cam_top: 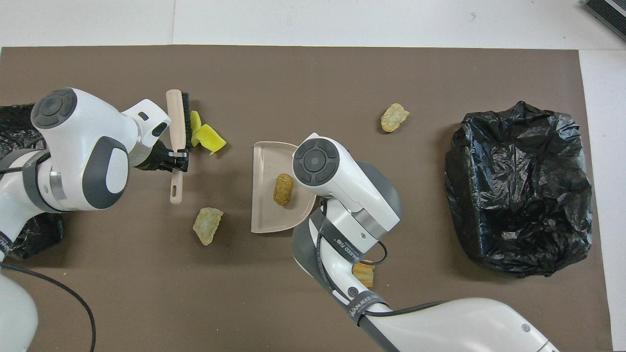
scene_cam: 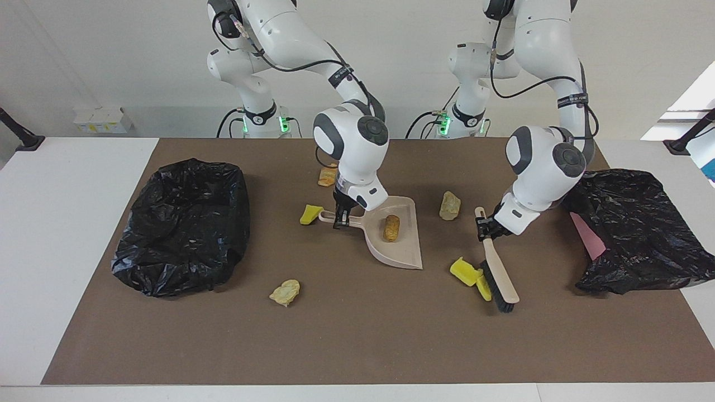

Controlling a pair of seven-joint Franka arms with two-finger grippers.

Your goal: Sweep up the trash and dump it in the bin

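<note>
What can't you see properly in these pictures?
- Dustpan handle: hidden in the overhead view under the right arm; the right gripper shows only in the facing view.
- Yellow scrap beside that handle: hidden overhead by the same arm.
- Orange scrap: half covered overhead by the right arm.
- Black bag at the left arm's end: cut off overhead by the picture's edge and the left arm.
- Inside the black bin: too dark to tell.

trash (scene_cam: 465, 271) – yellow (some tan); dustpan (scene_cam: 399, 245) – beige; bin (scene_cam: 184, 226) black; mat (scene_cam: 357, 335) brown

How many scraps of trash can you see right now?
7. One in the dustpan; two yellow by the brush; one yellow by its handle; orange; two tan. Others may be hidden.
</note>
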